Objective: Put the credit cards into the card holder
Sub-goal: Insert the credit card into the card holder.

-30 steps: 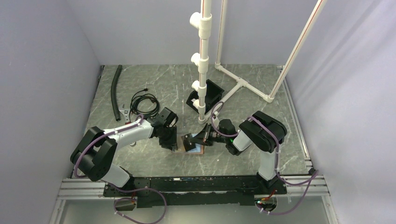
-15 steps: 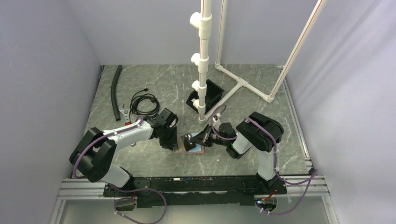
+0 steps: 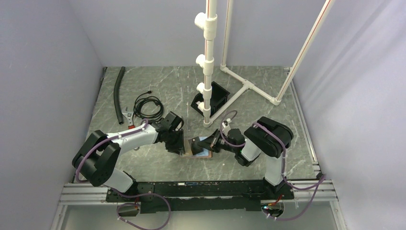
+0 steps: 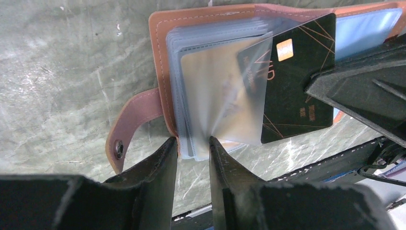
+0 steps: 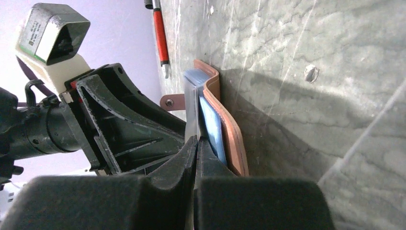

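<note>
We saw the right gripper (image 5: 196, 143), clamped on the black card (image 4: 292, 81), edge leftward mid-frame, card entering a sleeve; left gripper (image 4: 191, 143), half-open, pinched the sleeves (image 4: 215, 91) of the card holder (image 4: 160, 57).

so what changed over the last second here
The right gripper, shut on the black gold-lined plastic card, shifted slightly right as its wrist swung toward the near edge, above the tan-brown leather card holder. The left gripper stayed clamped on the holder's clear sleeves; nothing was let go.
</note>
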`<state>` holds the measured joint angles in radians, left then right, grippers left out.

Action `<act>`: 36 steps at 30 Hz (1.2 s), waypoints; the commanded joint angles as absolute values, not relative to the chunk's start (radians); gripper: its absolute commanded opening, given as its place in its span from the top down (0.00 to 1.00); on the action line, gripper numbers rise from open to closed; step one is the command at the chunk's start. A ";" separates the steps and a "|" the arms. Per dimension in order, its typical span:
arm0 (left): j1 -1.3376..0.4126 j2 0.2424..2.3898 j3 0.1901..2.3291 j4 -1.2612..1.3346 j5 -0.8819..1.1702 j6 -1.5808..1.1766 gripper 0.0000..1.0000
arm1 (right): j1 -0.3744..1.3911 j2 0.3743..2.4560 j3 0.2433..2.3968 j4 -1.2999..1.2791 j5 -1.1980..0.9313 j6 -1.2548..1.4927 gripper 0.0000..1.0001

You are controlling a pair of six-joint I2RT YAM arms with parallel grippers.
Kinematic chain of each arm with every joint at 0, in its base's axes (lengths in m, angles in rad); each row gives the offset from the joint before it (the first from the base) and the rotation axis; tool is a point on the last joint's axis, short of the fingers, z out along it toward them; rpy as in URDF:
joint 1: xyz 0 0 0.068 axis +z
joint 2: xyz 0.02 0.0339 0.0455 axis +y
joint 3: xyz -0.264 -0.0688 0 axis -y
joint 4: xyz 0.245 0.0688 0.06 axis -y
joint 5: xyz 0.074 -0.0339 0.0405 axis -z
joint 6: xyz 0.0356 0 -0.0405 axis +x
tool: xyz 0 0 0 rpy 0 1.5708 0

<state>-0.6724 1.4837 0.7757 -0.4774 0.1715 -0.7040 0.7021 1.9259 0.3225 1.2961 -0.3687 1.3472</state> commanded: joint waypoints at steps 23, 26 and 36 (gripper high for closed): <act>-0.701 1.538 0.731 -0.385 0.270 -0.753 0.66 | 0.709 1.914 0.259 1.403 -0.224 1.272 1.00; -0.701 1.531 0.731 -0.381 0.279 -0.755 0.66 | 0.721 1.935 0.267 1.438 -0.220 1.283 1.00; -0.698 1.481 0.725 -0.377 0.283 -0.756 0.53 | 0.762 1.981 0.258 1.520 -0.164 1.232 1.00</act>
